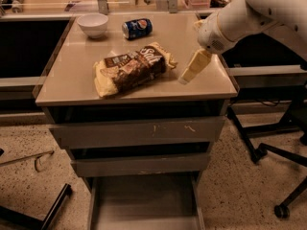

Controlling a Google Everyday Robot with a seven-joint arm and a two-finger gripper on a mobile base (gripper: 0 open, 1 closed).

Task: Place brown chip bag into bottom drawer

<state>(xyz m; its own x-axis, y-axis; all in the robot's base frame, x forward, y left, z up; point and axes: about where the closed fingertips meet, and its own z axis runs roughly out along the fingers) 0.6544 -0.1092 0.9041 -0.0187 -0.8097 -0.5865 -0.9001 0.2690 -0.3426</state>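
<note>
Gripper above the cabinet top, openness impossible to tell. Just beside it, brown chip bag lying flat. Far below, bottom drawer pulled open.

- brown chip bag: crinkled film, slight gloss.
- bottom drawer: grey metal, matt, smooth floor.
- tabletop: smooth, satin sheen.
- gripper, over tabletop right of bag: smooth cream plastic.
- bowl: glossy white.

White arm slants in from right, claw pointing down-left.
</note>
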